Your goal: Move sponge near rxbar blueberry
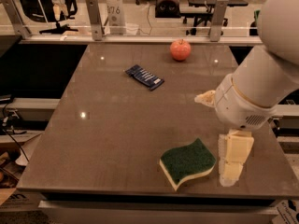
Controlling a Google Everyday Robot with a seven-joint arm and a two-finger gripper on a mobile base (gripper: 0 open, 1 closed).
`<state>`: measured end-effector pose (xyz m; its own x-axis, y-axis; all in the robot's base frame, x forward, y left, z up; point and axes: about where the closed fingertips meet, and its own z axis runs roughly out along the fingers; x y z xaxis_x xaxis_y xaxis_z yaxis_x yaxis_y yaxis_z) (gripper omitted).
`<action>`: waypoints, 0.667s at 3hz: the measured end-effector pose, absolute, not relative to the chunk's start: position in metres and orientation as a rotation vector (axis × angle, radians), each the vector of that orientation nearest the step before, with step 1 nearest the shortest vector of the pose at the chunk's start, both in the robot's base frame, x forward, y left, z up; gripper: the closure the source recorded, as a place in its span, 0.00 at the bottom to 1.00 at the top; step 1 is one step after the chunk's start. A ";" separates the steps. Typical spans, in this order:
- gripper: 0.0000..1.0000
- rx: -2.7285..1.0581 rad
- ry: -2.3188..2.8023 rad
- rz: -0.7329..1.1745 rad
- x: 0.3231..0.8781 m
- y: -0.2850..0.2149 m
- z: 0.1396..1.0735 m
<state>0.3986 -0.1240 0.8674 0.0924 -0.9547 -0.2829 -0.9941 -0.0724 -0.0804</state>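
The brown surface is smooth and shiny. A fat white arm comes in at 3 o'clock. The wavy sponge, green on top and yellow below, lies at 5 o'clock. It is just beside the pale gripper, at its 9 o'clock. It is wide open, not clenched. The flat blue rxbar blueberry lies at 12 o'clock.

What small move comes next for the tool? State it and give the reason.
Probably slide the tool a little to the left, to bring it over the sponge, before lowering to grasp. The tool hangs just to the right of the sponge, near the front edge of the table, beside it rather than over it. The rxbar blueberry lies far back, left of the apple.
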 end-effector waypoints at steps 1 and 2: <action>0.00 -2.147 1.904 0.231 0.392 -0.114 0.857; 0.00 -2.168 1.869 0.247 0.389 -0.106 0.848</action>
